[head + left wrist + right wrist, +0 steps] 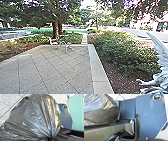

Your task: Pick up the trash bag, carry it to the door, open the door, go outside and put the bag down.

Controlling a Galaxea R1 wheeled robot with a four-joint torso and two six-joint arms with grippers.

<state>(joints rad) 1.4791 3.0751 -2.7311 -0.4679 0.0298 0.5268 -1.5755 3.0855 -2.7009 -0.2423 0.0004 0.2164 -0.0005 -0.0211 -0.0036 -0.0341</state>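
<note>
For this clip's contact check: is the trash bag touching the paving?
Cannot tell. The left wrist view shows the bag overlapping the paving in the picture, but its underside is hidden, so neither contact nor a gap can be seen.

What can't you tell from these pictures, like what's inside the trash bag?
- What's inside the trash bag: left wrist view, dark plastic hides it.
- The rest of the pale statue: head view, cut off by the edge.
- What the pinkish thing near the tree trunk is: head view, too small.
</note>
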